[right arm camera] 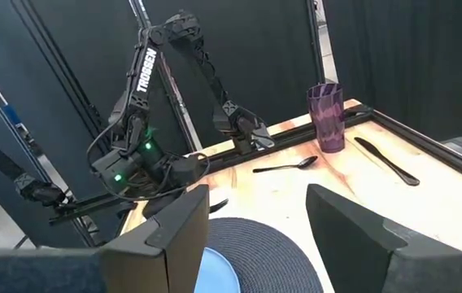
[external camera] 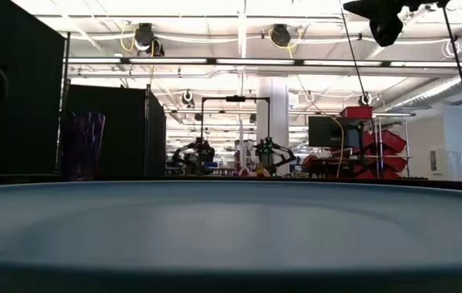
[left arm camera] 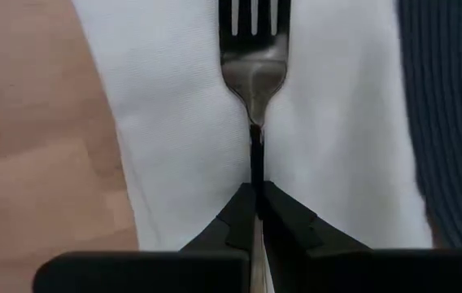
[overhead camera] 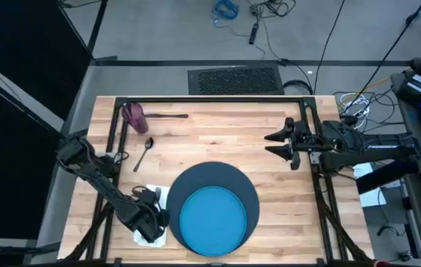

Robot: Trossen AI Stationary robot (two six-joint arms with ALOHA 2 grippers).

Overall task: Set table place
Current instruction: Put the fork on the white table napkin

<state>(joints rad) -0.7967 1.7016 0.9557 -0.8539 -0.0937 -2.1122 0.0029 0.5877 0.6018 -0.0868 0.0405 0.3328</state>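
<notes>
A dark blue round mat (overhead camera: 244,189) lies at the table's near middle with a bright blue plate (overhead camera: 210,222) on it. Left of the mat lies a white folded napkin (left arm camera: 174,122). My left gripper (left arm camera: 257,195) is low over the napkin, shut on a metal fork (left arm camera: 253,65). In the far left corner a purple cup (right arm camera: 326,118) stands upright, with a knife (overhead camera: 167,116) beside it and a spoon (overhead camera: 144,153) nearer. My right gripper (overhead camera: 276,144) hangs open above the table's right side, holding nothing. My left gripper pinches the fork's thin handle (left arm camera: 256,159) between its two fingertips, just behind the neck. The fingers lie along the handle. The fork points straight ahead of the gripper, tines forward, over the middle of the napkin. I cannot tell whether the fork rests on the napkin.
The pale wooden table (overhead camera: 218,141) shows bare planks between the mat and the far edge. A black metal frame (overhead camera: 210,99) runs around the top. In the low view the plate's rim (external camera: 231,220) fills the lower half.
</notes>
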